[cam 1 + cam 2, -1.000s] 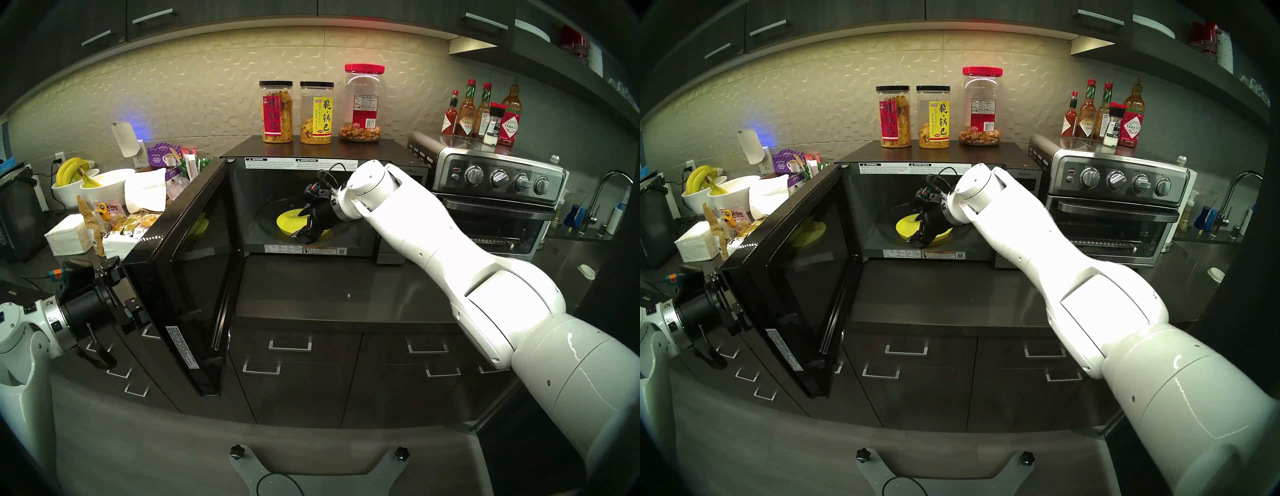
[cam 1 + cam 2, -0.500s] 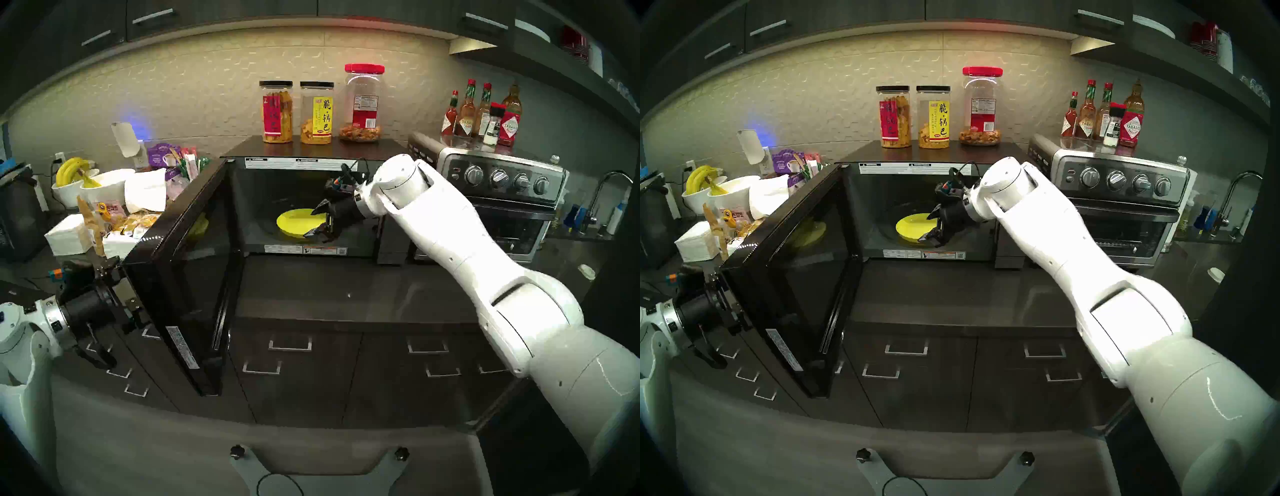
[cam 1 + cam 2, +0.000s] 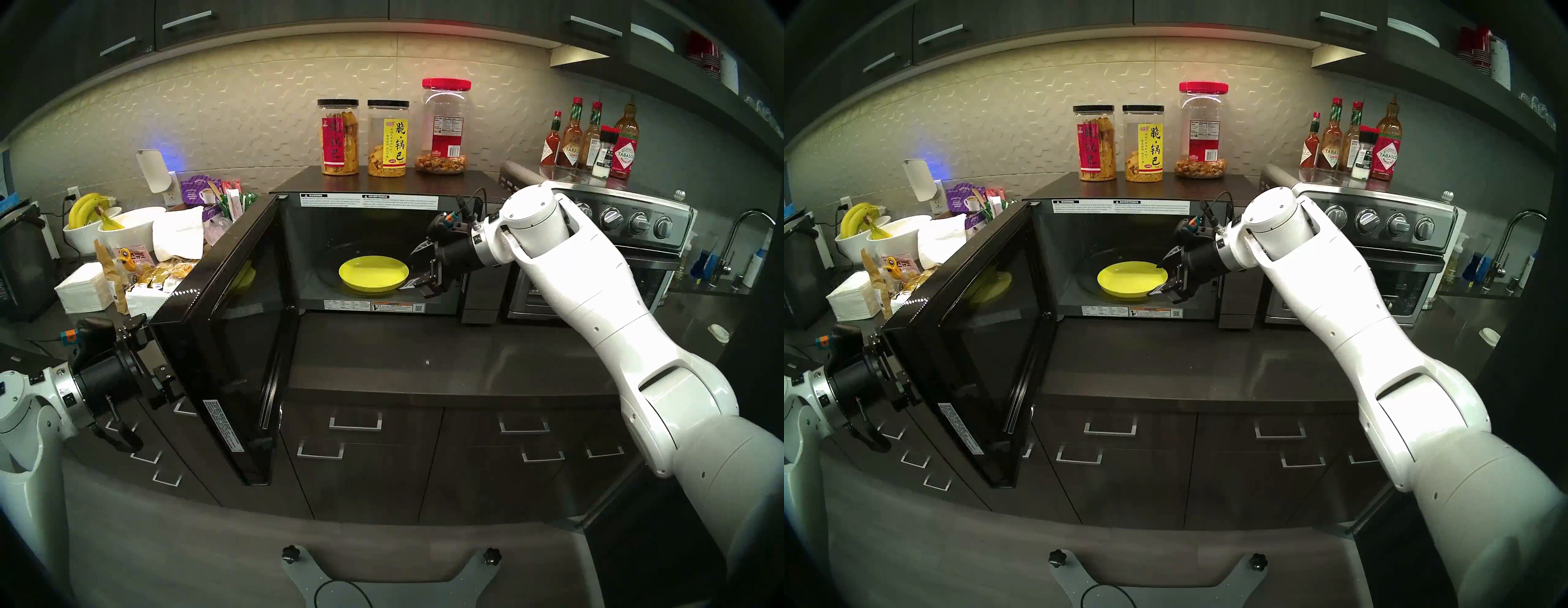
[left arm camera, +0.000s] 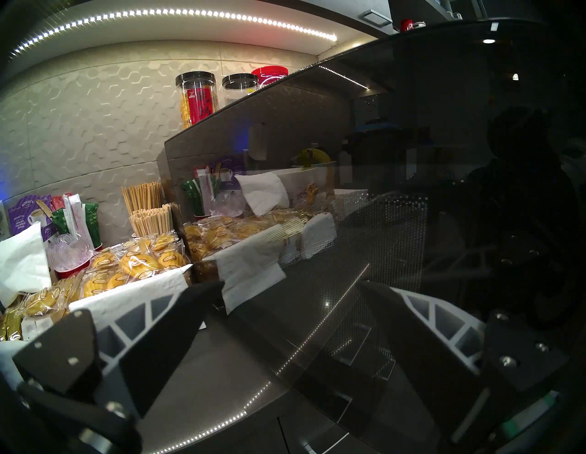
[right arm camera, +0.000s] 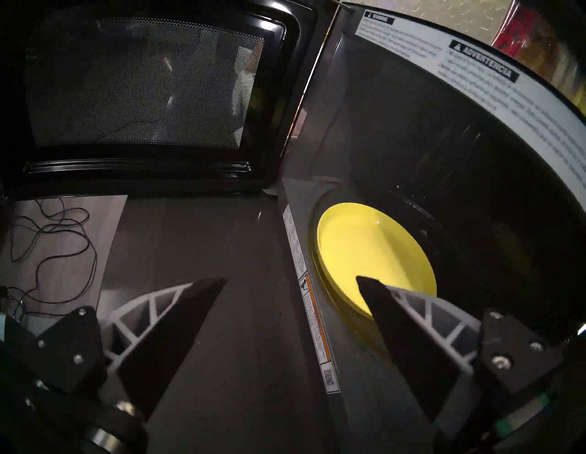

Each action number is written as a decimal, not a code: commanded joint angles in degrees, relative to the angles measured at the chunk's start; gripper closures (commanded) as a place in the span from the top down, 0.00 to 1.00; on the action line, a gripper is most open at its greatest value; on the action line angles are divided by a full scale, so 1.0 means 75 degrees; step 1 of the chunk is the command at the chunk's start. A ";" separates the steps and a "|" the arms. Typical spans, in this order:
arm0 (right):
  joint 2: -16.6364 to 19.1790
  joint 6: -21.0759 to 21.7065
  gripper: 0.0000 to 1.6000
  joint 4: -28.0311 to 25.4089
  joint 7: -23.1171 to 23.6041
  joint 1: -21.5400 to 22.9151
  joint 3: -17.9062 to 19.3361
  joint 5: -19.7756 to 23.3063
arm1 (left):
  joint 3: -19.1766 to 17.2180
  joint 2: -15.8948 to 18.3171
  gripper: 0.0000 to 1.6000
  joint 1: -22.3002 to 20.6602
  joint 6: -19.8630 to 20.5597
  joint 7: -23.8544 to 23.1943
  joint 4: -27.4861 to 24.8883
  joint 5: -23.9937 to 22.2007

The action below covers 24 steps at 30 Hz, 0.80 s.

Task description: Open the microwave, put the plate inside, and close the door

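Note:
The microwave (image 3: 382,182) stands open, its door (image 3: 237,331) swung out to the left. The yellow plate (image 3: 373,276) lies flat on the glass turntable inside, held by nothing. My right gripper (image 3: 413,268) is open at the right of the cavity mouth, its fingertips just off the plate's right rim. In the right wrist view the gripper (image 5: 290,280) straddles the front sill, with one finger overlapping the plate (image 5: 364,250). My left gripper (image 3: 150,354) is open at the door's outer face, near its upper free corner. In the left wrist view nothing lies between its fingers (image 4: 196,310).
Three snack jars (image 3: 388,136) stand on the microwave. A steel toaster oven (image 3: 628,237) with sauce bottles (image 3: 594,140) on top sits right of it. Banana bowls (image 3: 89,220), snack packs and napkins (image 3: 85,288) crowd the counter behind the door. Bare counter (image 3: 424,352) fronts the microwave.
My right arm has drawn back to the right, out from over the plate, with its gripper open throughout. The plate stays on the turntable, now fully uncovered. The left arm and door have not moved.

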 commanded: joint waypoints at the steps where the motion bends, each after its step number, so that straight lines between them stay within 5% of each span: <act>1: 0.0818 0.0188 1.00 -0.0952 0.0144 -0.0446 0.0459 0.0216 | -0.0029 0.0008 1.00 0.0001 0.0007 -0.0018 -0.0071 -0.0014; 24: 0.2486 0.1218 1.00 -0.3449 -0.0312 -0.2694 0.2436 0.0691 | -0.0035 -0.0004 1.00 -0.0006 0.0019 -0.0032 -0.0078 -0.0002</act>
